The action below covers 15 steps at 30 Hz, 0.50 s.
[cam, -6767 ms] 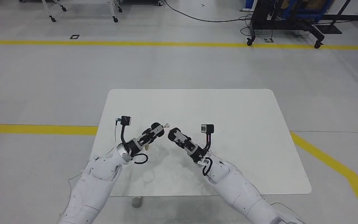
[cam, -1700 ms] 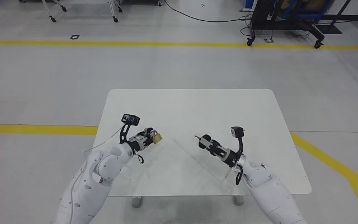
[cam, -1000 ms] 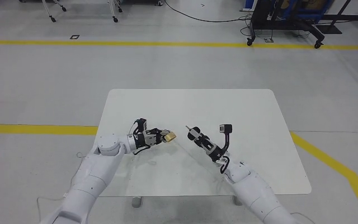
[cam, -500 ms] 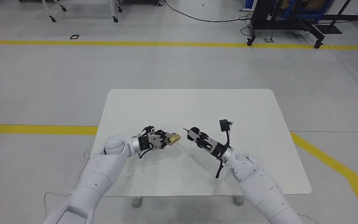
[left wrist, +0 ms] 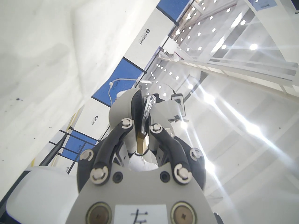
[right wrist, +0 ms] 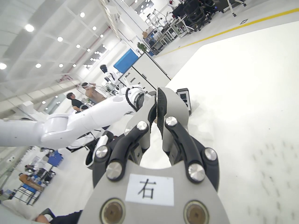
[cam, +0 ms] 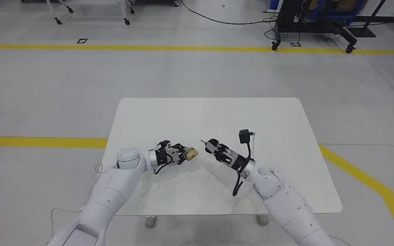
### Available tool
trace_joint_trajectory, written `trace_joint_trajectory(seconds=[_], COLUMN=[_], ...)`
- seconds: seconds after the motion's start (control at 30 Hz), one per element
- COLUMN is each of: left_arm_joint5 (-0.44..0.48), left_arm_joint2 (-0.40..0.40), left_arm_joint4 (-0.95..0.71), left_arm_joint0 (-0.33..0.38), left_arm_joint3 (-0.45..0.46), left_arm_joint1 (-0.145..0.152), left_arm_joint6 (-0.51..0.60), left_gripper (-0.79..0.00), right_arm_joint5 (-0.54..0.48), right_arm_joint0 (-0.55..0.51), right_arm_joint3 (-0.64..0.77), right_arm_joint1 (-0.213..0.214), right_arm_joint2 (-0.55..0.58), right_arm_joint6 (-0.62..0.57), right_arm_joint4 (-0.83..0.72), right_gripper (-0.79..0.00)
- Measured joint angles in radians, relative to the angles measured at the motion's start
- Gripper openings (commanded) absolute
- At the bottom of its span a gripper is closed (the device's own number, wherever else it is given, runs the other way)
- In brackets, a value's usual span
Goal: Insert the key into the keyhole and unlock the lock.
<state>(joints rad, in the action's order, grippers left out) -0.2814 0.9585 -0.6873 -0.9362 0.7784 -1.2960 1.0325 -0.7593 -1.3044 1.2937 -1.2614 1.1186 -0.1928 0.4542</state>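
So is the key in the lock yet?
Not yet, it seems: the top view shows a small gap between the key and the lock.

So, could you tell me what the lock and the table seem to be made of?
Lock: body probably brass, yellow-gold with a metallic sheen. Table: smooth matt white top, perhaps laminate or painted board; the look leaves that open.

A white counter (cam: 271, 117) with rounded corners stands on a pale grey floor (cam: 184, 74) crossed by yellow lines (cam: 154, 47). A black wheeled frame (cam: 314, 27) and a loose black cable (cam: 215, 18) lie at the far side. Round ceiling lights (right wrist: 29, 27) shine overhead. Blue and white partition panels (left wrist: 144, 36) line the hall, with dark office chairs (right wrist: 193, 12) at desks beyond.
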Motion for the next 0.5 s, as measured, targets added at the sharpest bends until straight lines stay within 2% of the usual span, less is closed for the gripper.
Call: trace_joint_trajectory(seconds=[0.1,0.17,0.27,0.37,0.5], left_arm_joint5=[-0.12,-0.184,-0.234,-0.208,-0.112], left_arm_joint2=[-0.018,-0.032,-0.038,-0.033,-0.006], left_arm_joint4=[0.005,0.023,0.02,0.017,0.022], left_arm_joint0=[0.023,0.047,0.077,0.115,0.134], left_arm_joint3=[-0.009,0.007,0.038,0.094,0.196], left_arm_joint1=[-0.004,-0.007,-0.012,-0.017,-0.013], left_arm_joint6=[-0.01,-0.017,-0.018,-0.042,-0.037], left_gripper=[-0.785,-0.785,-0.785,-0.785,-0.785], right_arm_joint5=[-0.093,-0.174,-0.257,-0.254,-0.252], right_arm_joint0=[0.014,0.02,0.007,-0.015,-0.054], right_arm_joint3=[0.065,0.151,0.276,0.347,0.387], right_arm_joint1=[0.022,0.043,0.07,0.09,0.1], right_arm_joint2=[0.059,0.12,0.202,0.272,0.29], right_arm_joint6=[0.006,-0.005,-0.011,-0.008,-0.006], right_arm_joint4=[0.188,0.371,0.585,0.659,0.613], right_gripper=[-0.785,-0.785,-0.785,-0.785,-0.785])
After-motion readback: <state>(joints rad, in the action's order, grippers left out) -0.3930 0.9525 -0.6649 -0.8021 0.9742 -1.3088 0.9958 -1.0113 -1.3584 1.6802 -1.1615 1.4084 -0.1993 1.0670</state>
